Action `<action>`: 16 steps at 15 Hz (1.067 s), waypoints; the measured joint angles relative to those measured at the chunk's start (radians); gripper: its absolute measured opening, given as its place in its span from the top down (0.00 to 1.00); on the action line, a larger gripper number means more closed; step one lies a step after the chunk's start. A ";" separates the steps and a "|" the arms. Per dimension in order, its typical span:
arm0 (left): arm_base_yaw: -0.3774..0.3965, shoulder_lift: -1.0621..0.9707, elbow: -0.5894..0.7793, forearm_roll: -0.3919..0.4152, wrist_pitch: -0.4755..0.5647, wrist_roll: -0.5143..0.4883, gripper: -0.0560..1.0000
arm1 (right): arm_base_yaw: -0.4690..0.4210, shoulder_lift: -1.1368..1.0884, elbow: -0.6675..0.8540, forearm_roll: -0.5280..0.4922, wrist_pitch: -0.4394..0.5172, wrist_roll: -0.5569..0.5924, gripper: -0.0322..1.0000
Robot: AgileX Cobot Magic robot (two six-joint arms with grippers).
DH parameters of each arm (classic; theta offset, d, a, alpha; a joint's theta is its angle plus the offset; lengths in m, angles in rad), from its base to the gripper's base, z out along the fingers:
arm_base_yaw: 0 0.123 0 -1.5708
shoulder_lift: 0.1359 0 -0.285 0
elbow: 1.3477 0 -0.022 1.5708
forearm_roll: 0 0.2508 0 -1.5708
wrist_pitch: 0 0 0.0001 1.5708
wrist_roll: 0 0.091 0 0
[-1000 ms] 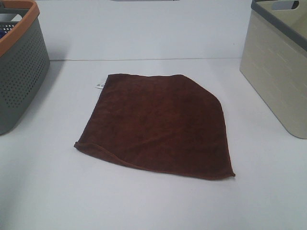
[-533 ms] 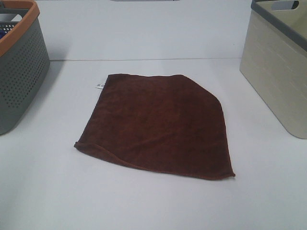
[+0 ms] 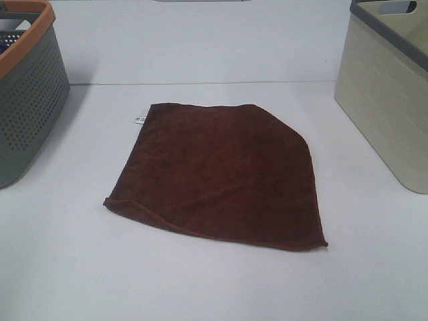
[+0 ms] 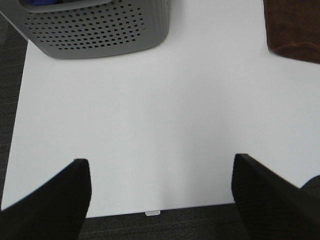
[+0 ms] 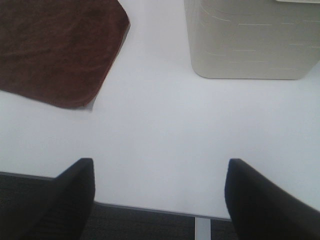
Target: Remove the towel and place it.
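Note:
The dark maroon-brown towel (image 3: 217, 174) lies flat in the middle of the white table (image 3: 200, 281), a small white tag (image 3: 138, 120) at its far left edge. One of its corners shows in the left wrist view (image 4: 295, 27), another in the right wrist view (image 5: 57, 50). My left gripper (image 4: 160, 200) hangs open over the table's near edge, well short of the towel, nothing between its dark fingers (image 4: 52, 200). My right gripper (image 5: 157, 200) is open too, over the near edge, empty. Neither gripper appears in the exterior high view.
A grey perforated basket with an orange rim (image 3: 27, 100) stands at the far left, also in the left wrist view (image 4: 95, 27). A beige basket with a grey rim (image 3: 388, 100) stands at the far right, seen too from the right wrist (image 5: 250, 40). Dark floor (image 4: 10, 100) lies beyond the table's edge.

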 joint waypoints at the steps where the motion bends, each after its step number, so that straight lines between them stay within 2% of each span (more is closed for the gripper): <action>1: -0.016 -0.007 0.010 -0.004 0.000 0.000 0.24 | 0.000 0.000 0.000 0.000 0.000 -0.004 0.35; 4: -0.072 -0.047 0.013 -0.010 -0.023 0.001 0.24 | 0.000 0.000 0.000 -0.005 0.000 -0.029 0.35; 8: -0.072 -0.206 0.013 -0.017 -0.044 -0.012 0.24 | 0.000 0.000 0.006 0.001 -0.003 -0.038 0.35; 11: -0.072 -0.300 0.033 -0.061 -0.065 -0.028 0.24 | 0.000 0.000 0.020 0.026 -0.015 -0.054 0.35; 13: -0.072 -0.304 0.069 -0.100 -0.064 -0.020 0.24 | 0.000 0.000 0.023 0.044 -0.019 -0.071 0.35; 16: -0.072 -0.304 0.069 -0.103 -0.066 -0.012 0.24 | 0.000 0.000 0.023 0.044 -0.020 -0.076 0.35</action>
